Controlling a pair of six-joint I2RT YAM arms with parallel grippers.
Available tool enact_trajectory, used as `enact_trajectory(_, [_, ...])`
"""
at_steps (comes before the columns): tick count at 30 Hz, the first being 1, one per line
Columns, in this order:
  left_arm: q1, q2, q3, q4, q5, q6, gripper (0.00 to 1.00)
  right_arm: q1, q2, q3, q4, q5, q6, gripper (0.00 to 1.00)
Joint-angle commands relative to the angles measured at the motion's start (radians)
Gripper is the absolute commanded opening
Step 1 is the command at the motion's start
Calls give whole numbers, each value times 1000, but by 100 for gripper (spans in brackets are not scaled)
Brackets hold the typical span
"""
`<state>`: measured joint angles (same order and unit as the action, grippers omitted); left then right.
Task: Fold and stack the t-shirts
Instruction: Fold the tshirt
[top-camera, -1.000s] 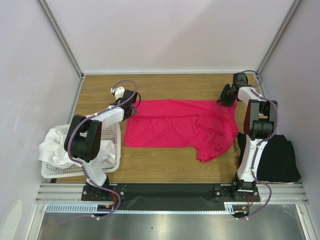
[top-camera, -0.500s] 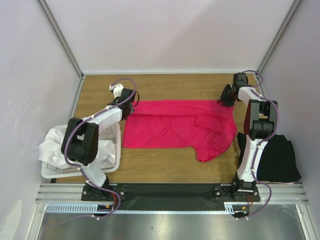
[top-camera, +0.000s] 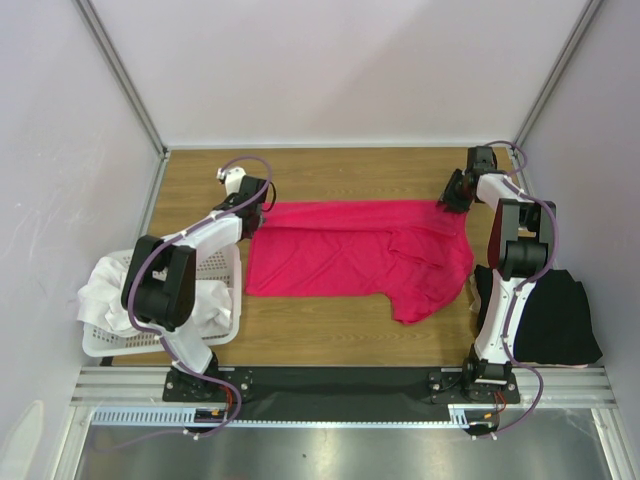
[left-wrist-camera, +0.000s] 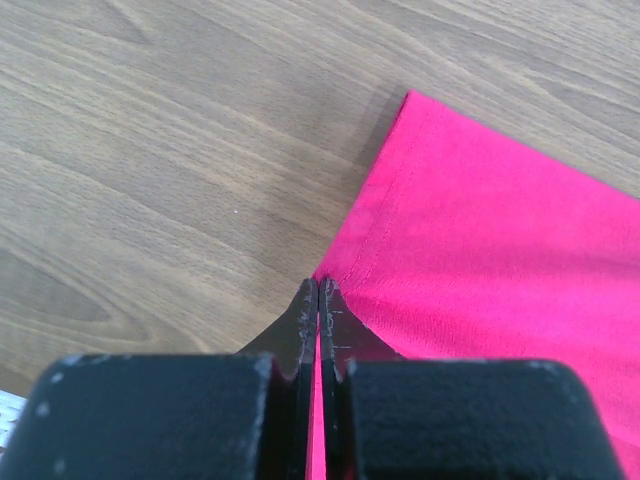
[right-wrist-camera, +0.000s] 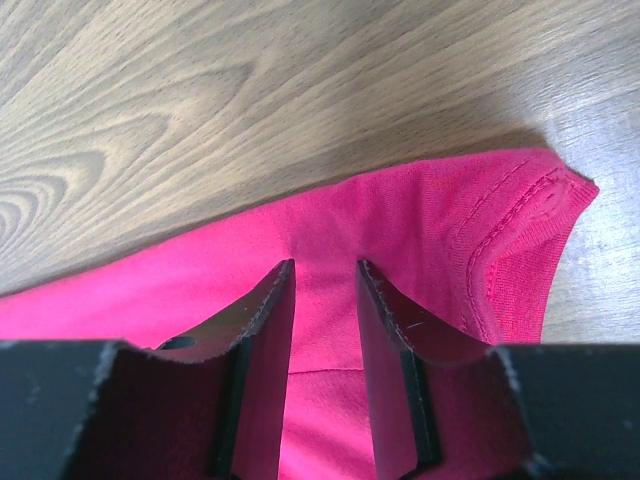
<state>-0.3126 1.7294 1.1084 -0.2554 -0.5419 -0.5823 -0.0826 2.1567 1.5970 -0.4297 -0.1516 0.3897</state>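
Two robot arms reach across a brown wood-grain worktop (top-camera: 330, 335) to the far corners of a bright crimson-pink soft fabric t-shirt (top-camera: 340, 255), which is spread nearly flat at the middle of the surface. At far left, a white perforated plastic basket (top-camera: 95, 345) sits at the worktop's near left edge, with a heap of white soft fabric (top-camera: 100, 290) spilling over its rim. Just right of the basket, the left fingers (left-wrist-camera: 298, 335) are pressed tight together on the pink shirt's far left edge at its stitched hem. In the wrist view a sliver of pink shows between them, with bare wood to their left. The shirt's left half lies smooth. Its right half is rumpled, one fold running down to a point toward the worktop's near edge. At the shirt's far right corner, the right fingers (right-wrist-camera: 262, 330) stand apart, straddling a strip of pink cloth just inside the fabric's far edge, and a thick stitched band lies just to their right. Whether they touch the cloth cannot be told. At far right, a black soft fabric t-shirt (top-camera: 560, 315) lies on the near right corner of the worktop, just beside the pink one. The right arm hides whether the two touch.
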Motion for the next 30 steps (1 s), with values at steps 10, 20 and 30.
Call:
enact_trajectory(10, [9, -19, -50, 39, 28, 33, 4, -16, 6, -6, -6, 12, -29, 38])
enact_trajectory(20, [-5, -56, -21, 64, 37, 47, 45, -16, -35, 60, -4, -71, -69, 46])
enact_trajectory(30, [-5, 82, 188, 131, 207, 121, 48, -8, -110, 110, -55, -115, -69, 47])
